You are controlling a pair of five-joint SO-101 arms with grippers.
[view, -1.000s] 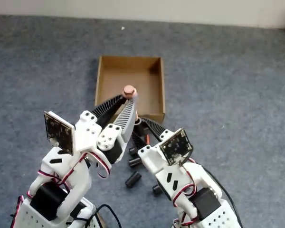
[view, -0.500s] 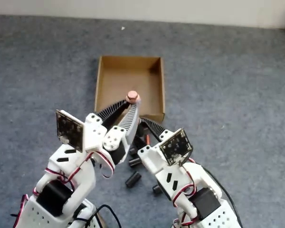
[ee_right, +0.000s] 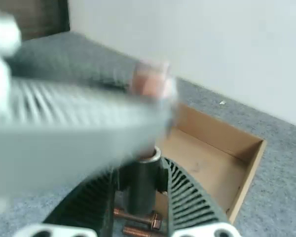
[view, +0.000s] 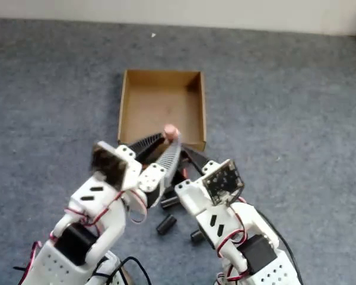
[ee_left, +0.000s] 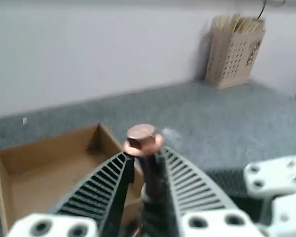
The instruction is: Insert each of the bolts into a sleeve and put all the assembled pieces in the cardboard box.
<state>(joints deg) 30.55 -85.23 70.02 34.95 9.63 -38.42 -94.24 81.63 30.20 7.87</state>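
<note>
Nearest us we see loose sleeves (view: 165, 224) lying on the grey carpet (view: 296, 119) between the two arms. Just beyond them, the right gripper (ee_right: 138, 170) is clamped on an upright black sleeve (ee_right: 137, 190), with spare bolts (ee_right: 138, 219) lying on the carpet beneath it. The left gripper (ee_left: 144, 163) is opening around a copper bolt (ee_left: 144, 139), head up, its shank end in the mouth of that sleeve. Farthest from us sits the open cardboard box (view: 123, 107).

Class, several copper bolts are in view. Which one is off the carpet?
The bolt standing head-up in the sleeve, between the left tool's opening fingers, raised in the air. The other bolts lie flat on the carpet.
</note>
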